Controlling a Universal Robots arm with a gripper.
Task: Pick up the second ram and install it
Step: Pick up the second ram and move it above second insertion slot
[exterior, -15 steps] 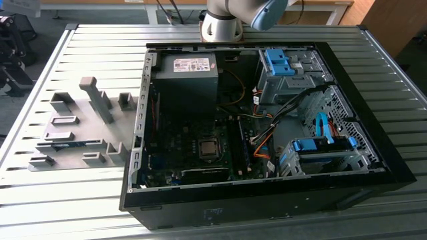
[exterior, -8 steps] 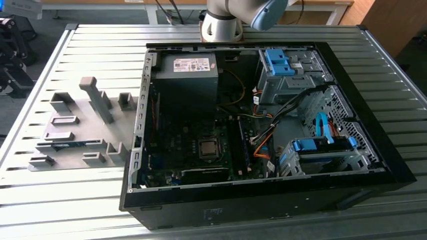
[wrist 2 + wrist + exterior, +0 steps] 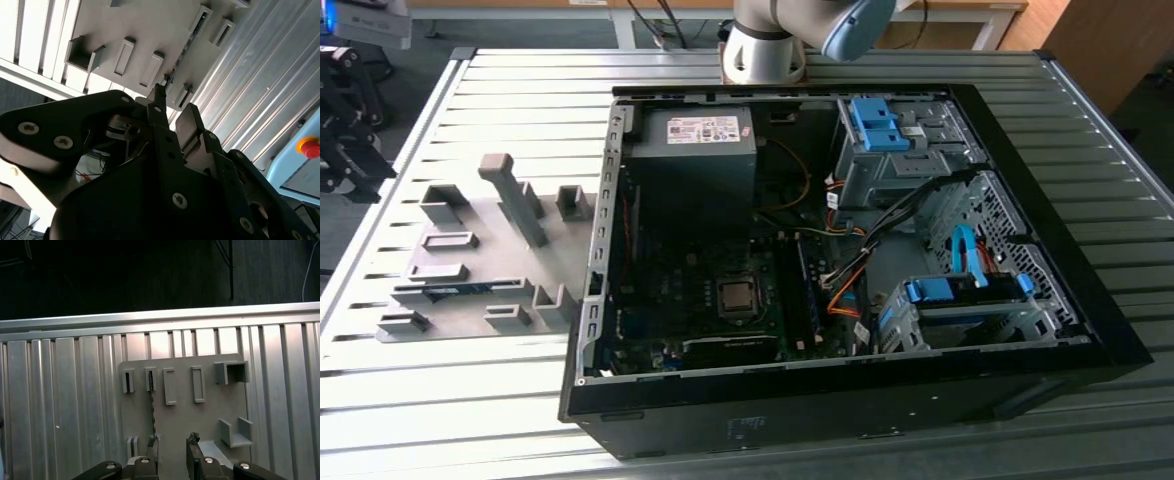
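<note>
Black two-finger gripper [image 3: 172, 455] spread open, gripping nothing, poised above flat grey plastic holder plate [image 3: 182, 420]. Second ram [image 3: 464, 290], thin blue-green circuit-board stick, lodged on edge in plate slots, lower left of exterior view. Grey holder blocks [image 3: 520, 195] around it. Open black computer case [image 3: 854, 415] right of plate, on ribbed metal table [image 3: 480, 410].

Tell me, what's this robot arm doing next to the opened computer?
The arm's gripper hangs open over a grey holder plate on the slatted table, beside the open computer case. A RAM stick stands on edge in the holder, below the gripper. Nothing is held, so the stick is not yet picked up.
</note>
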